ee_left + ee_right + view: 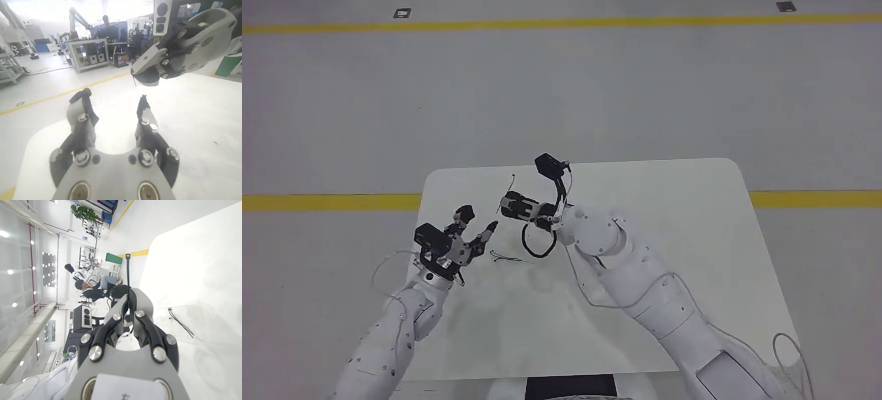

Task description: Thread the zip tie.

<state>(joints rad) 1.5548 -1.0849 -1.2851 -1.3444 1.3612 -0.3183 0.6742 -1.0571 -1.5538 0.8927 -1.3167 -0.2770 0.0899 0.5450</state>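
My right gripper is shut on a black zip tie. The strap stands straight out from the fingers, with its square head at the far end. In the top view the right gripper hovers above the white table near its far left part, and the thin zip tie points away from it. My left gripper is open and holds nothing. It sits just short of the right gripper, from which the tie's short tail pokes out. In the top view the left gripper is lower left of the right one.
Two loose black zip ties lie on the table below the grippers; in the top view these spare ties sit between the two arms. The table's left edge and rounded corner are close by. A yellow floor line runs behind.
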